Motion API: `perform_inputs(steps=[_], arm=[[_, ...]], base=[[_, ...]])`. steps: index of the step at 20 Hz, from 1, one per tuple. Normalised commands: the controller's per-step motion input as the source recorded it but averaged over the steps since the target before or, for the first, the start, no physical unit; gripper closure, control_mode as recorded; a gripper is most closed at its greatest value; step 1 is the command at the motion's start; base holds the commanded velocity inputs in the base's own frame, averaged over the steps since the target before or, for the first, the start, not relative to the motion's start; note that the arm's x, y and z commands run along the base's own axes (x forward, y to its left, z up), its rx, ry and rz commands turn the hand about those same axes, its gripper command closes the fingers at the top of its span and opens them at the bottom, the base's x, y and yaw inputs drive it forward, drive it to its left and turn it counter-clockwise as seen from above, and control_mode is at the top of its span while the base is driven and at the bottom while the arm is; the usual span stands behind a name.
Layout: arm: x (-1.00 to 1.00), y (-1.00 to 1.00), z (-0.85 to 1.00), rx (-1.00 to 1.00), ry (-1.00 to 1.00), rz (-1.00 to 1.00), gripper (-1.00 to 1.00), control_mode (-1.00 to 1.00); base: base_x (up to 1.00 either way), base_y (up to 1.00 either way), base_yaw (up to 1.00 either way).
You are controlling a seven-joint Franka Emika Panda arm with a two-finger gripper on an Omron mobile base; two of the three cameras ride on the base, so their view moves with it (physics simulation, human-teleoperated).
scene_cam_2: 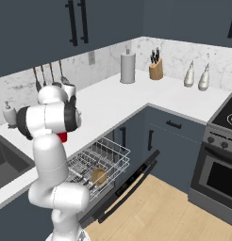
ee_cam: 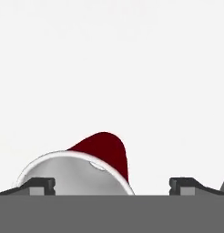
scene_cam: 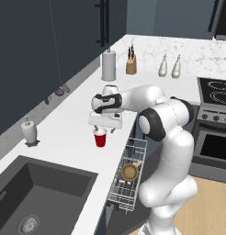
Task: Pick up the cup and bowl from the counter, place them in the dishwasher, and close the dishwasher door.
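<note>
The red cup (scene_cam: 100,139) with its white rim stands upright on the white counter (scene_cam: 64,137), close to the counter's front edge. My gripper (scene_cam: 104,130) hangs right over it, open, fingers pointing down. In the hand view the left fingertip is over the cup's mouth, the right one outside the cup, and my gripper (ee_cam: 111,184) is not closed on it. A sliver of the cup (scene_cam_2: 63,137) shows behind my arm. The tan bowl (scene_cam: 129,172) lies in the pulled-out wire rack (scene_cam: 118,195) of the dishwasher. The dishwasher door (scene_cam_2: 129,186) is folded down, open.
A white soap dispenser (scene_cam: 28,131) stands beside the dark sink (scene_cam: 36,197). At the back of the counter are a paper towel roll (scene_cam: 109,65), a knife block (scene_cam: 131,64) and two bottles (scene_cam: 170,66). The oven (scene_cam: 213,133) stands to the right.
</note>
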Motion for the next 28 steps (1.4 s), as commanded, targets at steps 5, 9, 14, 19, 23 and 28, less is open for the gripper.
perform_inputs(steps=[5,9,14,19,23,28], arm=[[0.00,0.00,-0.30,0.00,0.00,-0.04,-1.00,-1.00],[0.00,0.02,-0.33,0.00,0.02,-0.03,1.00,-1.00],[-0.07,0.01,-0.19,0.00,0.01,-0.03,1.00,-1.00],[-0.25,0.00,-0.07,0.00,0.00,0.00,1.00,-1.00],[-0.70,-0.25,0.00,0.00,-0.02,0.00,1.00,-1.00],[-0.95,-0.88,0.02,0.08,-0.13,0.00,1.00,-1.00]], base=[[0.00,0.00,0.00],[0.00,0.00,0.00],[0.00,0.00,0.00],[0.00,0.00,0.00],[0.00,0.00,0.00],[0.00,0.00,0.00]])
